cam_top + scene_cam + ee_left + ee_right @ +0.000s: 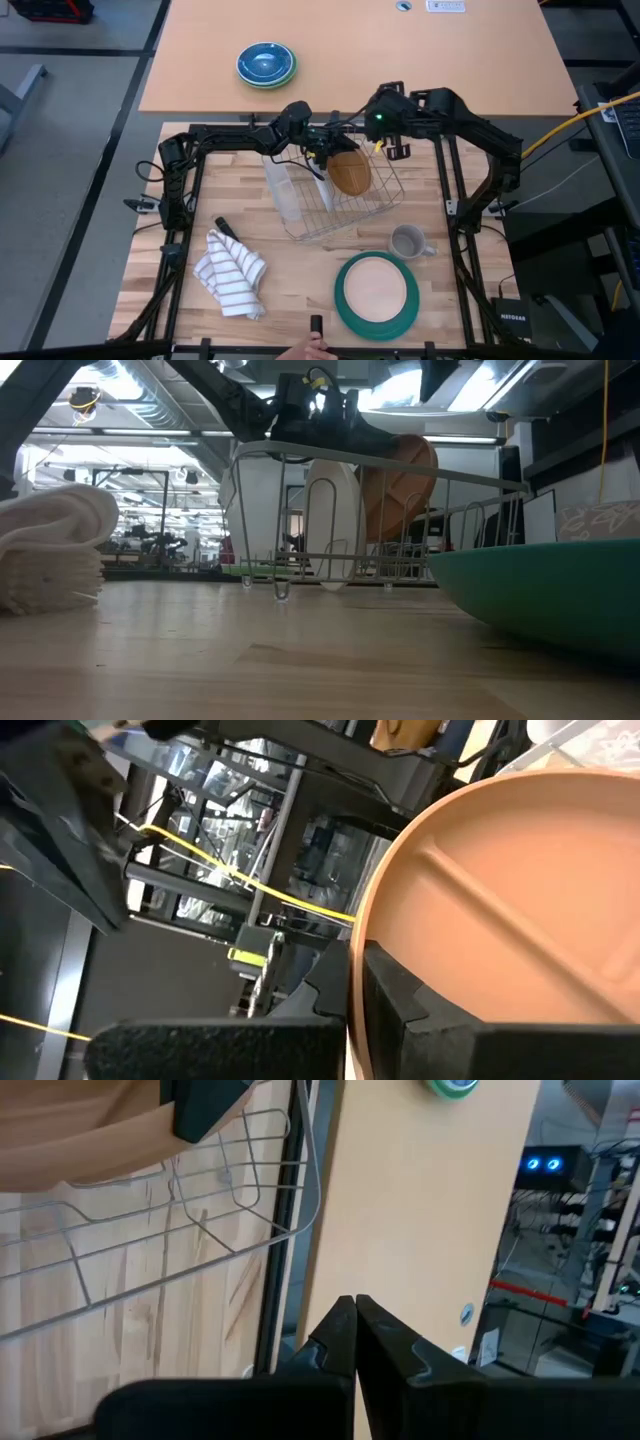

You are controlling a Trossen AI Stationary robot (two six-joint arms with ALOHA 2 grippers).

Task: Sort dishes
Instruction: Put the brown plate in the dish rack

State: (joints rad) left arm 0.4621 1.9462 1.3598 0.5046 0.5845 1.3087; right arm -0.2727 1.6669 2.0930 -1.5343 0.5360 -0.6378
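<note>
Here we read no labels; our left gripper (328, 160) clamps the tan plate (350, 172) upright on edge in the wire rack (375, 212), while our right gripper (352, 1315) is clenched empty.

A: Plates?
B: At least four: one tan plate (350, 172), one green plate (345, 300), one pale pink plate, one white plate (335, 525).
A: Other items?
B: One wire rack (345, 215), one mug (407, 241), one striped towel (232, 272); stacked bowls (265, 63), number unclear.
</note>
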